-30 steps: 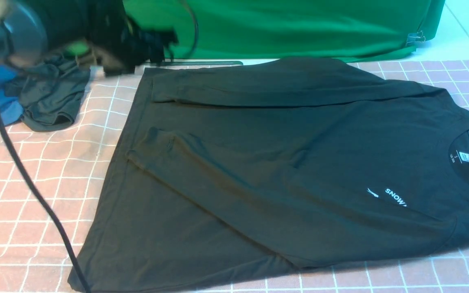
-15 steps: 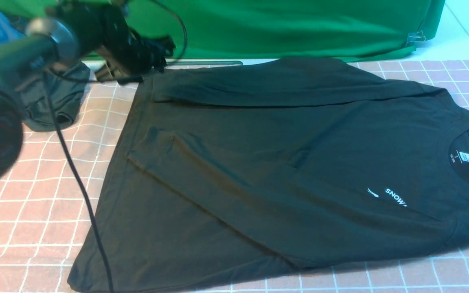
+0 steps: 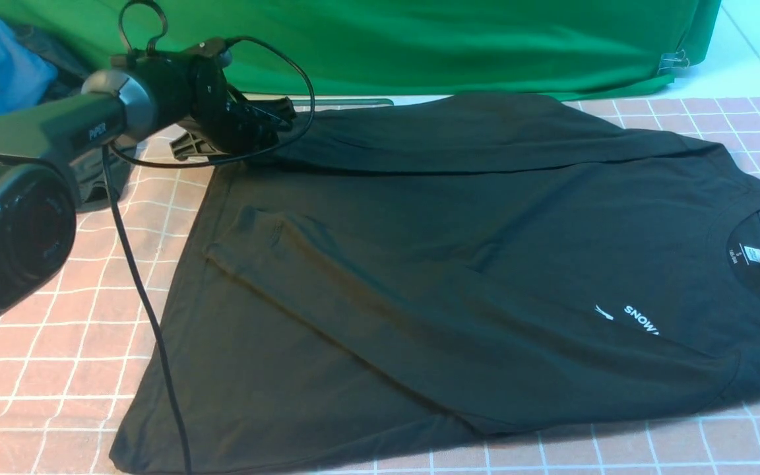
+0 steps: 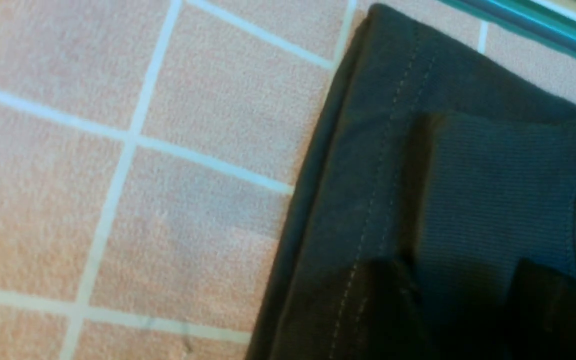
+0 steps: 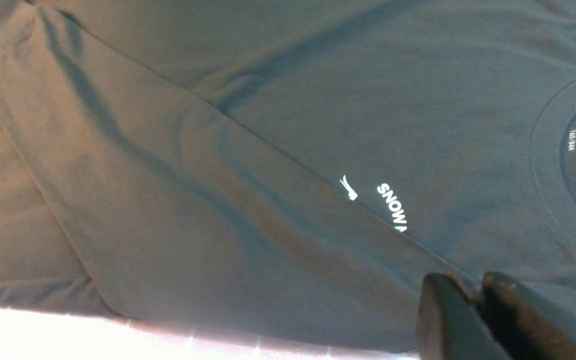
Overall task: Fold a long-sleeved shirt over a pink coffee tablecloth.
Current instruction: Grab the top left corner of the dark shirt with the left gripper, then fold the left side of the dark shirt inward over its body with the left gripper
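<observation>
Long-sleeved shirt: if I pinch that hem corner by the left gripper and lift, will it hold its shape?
Probably not: the long-sleeved shirt lies creased and limp on the pink coffee tablecloth, so it should droop. The sleeve folded loose on top may slide off. It looks thin, likely light.

The pink coffee tablecloth (image 3: pixel 43 369) (white-gridded) spreads wide. Directly on it lies the long-sleeved shirt (image 3: pixel 419 264), flat, both sleeves folded in.
</observation>
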Motion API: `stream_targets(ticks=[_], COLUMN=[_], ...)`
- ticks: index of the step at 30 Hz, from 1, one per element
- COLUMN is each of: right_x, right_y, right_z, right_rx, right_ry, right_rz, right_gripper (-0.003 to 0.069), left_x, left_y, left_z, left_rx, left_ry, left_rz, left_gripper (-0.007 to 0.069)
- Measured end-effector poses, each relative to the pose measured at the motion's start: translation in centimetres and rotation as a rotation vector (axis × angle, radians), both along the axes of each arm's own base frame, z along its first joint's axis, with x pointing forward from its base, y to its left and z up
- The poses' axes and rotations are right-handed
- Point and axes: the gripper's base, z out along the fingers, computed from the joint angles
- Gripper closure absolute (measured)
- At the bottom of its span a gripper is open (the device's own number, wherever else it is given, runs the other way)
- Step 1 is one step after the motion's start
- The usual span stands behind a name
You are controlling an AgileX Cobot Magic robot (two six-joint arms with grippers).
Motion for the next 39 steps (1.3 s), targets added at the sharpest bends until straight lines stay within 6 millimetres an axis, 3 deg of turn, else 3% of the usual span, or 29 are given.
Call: stream_targets(ticks=[1, 3, 6, 9, 17, 22, 32, 39], right_x=[0.0, 0.0, 0.0, 0.0, 0.0, 0.0, 0.0, 0.0], right_y=[0.0, 0.0, 0.0, 0.0, 0.0, 0.0, 0.0, 0.0], right_z=[0.0, 0.0, 0.0, 0.0, -0.1, -0.1, -0.1, -0.1], right_rx=[0.0, 0.0, -0.001, -0.001, -0.001, -0.001, -0.001, -0.001], right_ry=[0.0, 0.001, 0.004, 0.006, 0.007, 0.007, 0.007, 0.007], right_rz=[0.0, 0.0, 0.001, 0.001, 0.001, 0.001, 0.001, 0.001], right_gripper=[0.0528, 0.0526, 0.0526, 0.0526, 0.0515, 0.0515, 0.0515, 0.0515], left_x=[0.0, -0.1, -0.4, -0.9, -3.4, -5.5, -8.1, -9.9], left_y=[0.0, -0.1, -0.1, 0.0, 0.1, 0.2, 0.1, -2.3], left_z=[0.0, -0.2, 0.3, 1.3, 8.7, 11.2, 12.5, 11.9], left_rx=[0.002, 0.013, 0.017, 0.02, 0.024, 0.048, 0.079, 0.152], left_ry=[0.001, 0.018, 0.042, 0.066, 0.072, 0.159, 0.337, 0.432], left_rz=[-0.004, -0.025, -0.036, -0.037, -0.058, -0.088, -0.131, -0.185], left_gripper=[0.0392, 0.0525, 0.0599, 0.0599, 0.0597, 0.0597, 0.0597, 0.0597])
